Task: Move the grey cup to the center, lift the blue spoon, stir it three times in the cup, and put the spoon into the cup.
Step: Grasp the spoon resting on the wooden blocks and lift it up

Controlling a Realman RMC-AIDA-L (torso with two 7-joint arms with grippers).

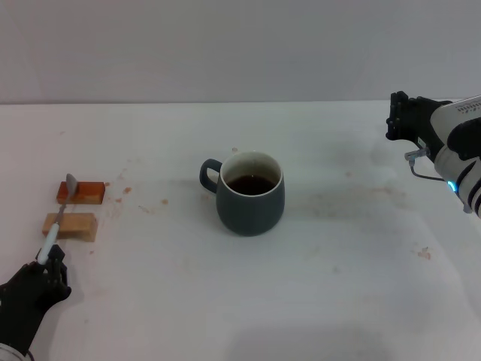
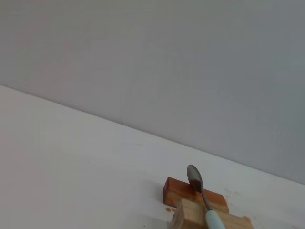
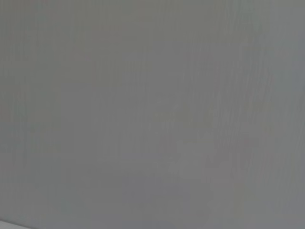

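Observation:
The grey cup (image 1: 251, 197) stands upright in the middle of the white table (image 1: 338, 286), handle to the left, with dark liquid inside. At the far left the blue spoon (image 1: 58, 216) lies across two wooden blocks, metal bowl at the far end and pale handle toward me. My left gripper (image 1: 51, 259) is at the table's near left corner, right at the tip of the spoon's handle. The left wrist view shows the spoon (image 2: 200, 188) lying on the blocks. My right gripper (image 1: 396, 116) hangs raised at the far right, well away from the cup.
An orange block (image 1: 81, 192) and a tan block (image 1: 71, 226) carry the spoon. Both also show in the left wrist view, orange block (image 2: 178, 191) behind tan block (image 2: 190, 217). Small brown stains dot the table. The right wrist view shows only grey wall.

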